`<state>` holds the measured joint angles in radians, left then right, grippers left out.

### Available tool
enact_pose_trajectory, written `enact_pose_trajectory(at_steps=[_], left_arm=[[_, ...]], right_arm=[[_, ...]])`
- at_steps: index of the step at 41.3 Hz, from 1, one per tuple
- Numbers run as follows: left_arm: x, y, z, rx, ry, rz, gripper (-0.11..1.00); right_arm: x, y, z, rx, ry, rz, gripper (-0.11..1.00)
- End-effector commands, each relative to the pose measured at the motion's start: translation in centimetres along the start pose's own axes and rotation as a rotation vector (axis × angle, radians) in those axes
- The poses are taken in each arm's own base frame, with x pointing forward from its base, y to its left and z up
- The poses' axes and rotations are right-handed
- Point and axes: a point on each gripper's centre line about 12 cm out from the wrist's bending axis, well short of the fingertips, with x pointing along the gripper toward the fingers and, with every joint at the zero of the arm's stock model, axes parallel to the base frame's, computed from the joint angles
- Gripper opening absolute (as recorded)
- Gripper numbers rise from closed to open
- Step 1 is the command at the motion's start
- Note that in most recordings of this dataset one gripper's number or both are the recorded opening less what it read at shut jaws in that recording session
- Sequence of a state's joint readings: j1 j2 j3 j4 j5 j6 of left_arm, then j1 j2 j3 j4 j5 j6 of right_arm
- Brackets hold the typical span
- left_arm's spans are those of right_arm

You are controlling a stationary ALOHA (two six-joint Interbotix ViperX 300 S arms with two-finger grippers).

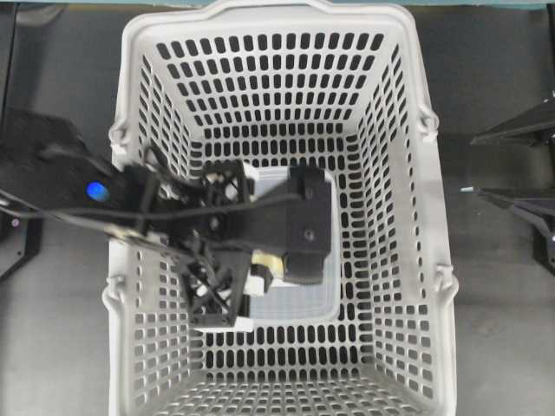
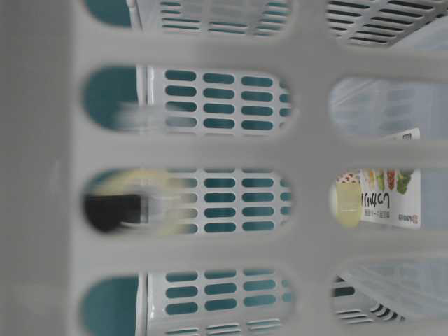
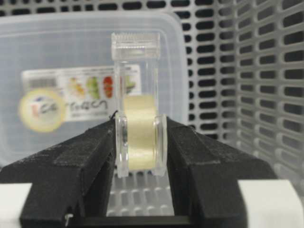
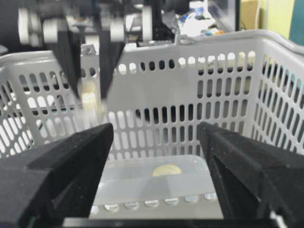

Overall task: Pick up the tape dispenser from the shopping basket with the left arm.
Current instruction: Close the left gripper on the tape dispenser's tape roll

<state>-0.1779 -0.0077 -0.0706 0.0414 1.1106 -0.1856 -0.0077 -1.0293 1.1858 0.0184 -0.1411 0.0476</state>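
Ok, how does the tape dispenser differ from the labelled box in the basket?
The tape dispenser is small and narrow; the box is wide and flat. The dispenser is clamped in the left gripper; the box lies on the basket floor. Both are see-through plastic.

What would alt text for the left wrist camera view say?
Two black foam-padded fingers of the left gripper clamp a small clear plastic tape dispenser holding a pale yellowish roll. Behind it sits a flat translucent plastic box with a printed label, inside the slotted light-grey shopping basket.
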Motion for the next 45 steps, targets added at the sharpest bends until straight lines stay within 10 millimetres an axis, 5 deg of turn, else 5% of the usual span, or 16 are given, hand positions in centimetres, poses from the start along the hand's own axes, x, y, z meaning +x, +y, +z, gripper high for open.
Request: enact_pose_trajectory(at_steps=[1,7,45], left_arm=[[-5.7,0.0,2.0,-0.008,-0.079,-0.01,0.29],[-7.7,0.0,2.7,-0.01,-0.075,-0.006,0.29],[-6.4,-0.1,3.0,-0.01,-0.069,-0.005,0.29]], right_arm=[[0.1,0.0,0.3,0.002,-0.011,-0.001,0.7],[0.1,0.0,0.4,0.003,-0.014,-0.001,0.7],[0.0,0.2,0.5,0.003,-0.019,0.008,0.7]])
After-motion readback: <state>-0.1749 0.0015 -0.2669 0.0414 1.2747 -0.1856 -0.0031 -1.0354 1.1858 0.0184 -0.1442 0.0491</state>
